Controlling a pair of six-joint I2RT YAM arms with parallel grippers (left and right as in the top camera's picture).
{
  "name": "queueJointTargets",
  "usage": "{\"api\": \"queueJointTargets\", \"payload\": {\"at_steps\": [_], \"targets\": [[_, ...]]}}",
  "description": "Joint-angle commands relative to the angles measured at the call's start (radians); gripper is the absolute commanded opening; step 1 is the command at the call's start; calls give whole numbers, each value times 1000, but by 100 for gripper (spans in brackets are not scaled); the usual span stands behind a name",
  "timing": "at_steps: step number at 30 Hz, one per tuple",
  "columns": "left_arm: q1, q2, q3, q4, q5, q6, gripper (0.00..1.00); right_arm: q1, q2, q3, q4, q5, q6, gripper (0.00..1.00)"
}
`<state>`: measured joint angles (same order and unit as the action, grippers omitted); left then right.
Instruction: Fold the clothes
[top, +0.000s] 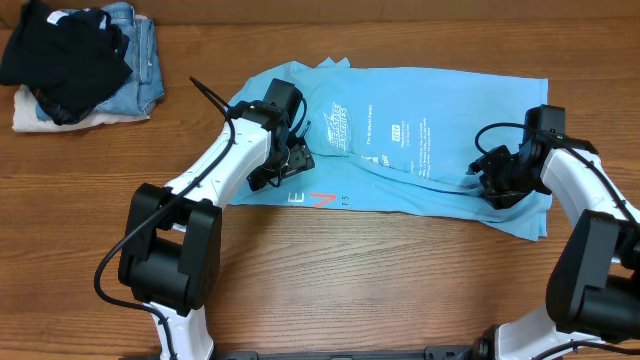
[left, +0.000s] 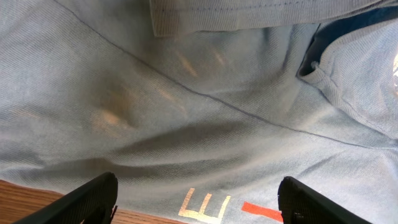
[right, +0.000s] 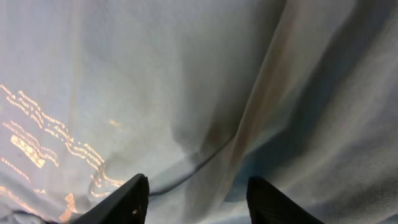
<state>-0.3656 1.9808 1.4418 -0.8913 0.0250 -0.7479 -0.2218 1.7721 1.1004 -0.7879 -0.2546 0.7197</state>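
Observation:
The clothes, a light sky-blue T-shirt, lie spread across the middle of the table, with white printed logos facing up and red-and-white lettering near the front edge. My left gripper hovers over the shirt's left part. Its jaws are wide open above the lettering, with nothing between them. My right gripper is down on the shirt's right part, where a crease runs in from the middle. Its fingers stand apart astride a raised ridge of cloth, so the gripper is open.
A pile sits at the back left corner: a black garment on blue denim jeans over a pale cloth. Bare wooden tabletop lies in front of the shirt.

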Motion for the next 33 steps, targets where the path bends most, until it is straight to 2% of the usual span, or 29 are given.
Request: {"api": "queueJointTargets", "payload": {"at_steps": [1,9,14,18,24,29,33], "targets": [[7,11,0,0,-13,15,84,-2,7,18,8,31,16,52],[7,11,0,-12,-14,15,85,-2,16,-18,45,56,18,50],[8,11,0,-14,-14,16,85,-2,18,-42,68,56,41,41],[8,11,0,-13,-14,15,85,-2,20,-61,84,56,41,38],[19,11,0,-23,-56,16,86,-2,20,-61,89,79,42,22],[59,11,0,-28,-50,10,82,-1,20,-61,100,123,72,4],[80,11,0,-28,-50,11,79,-1,20,-61,153,131,74,4]]}}
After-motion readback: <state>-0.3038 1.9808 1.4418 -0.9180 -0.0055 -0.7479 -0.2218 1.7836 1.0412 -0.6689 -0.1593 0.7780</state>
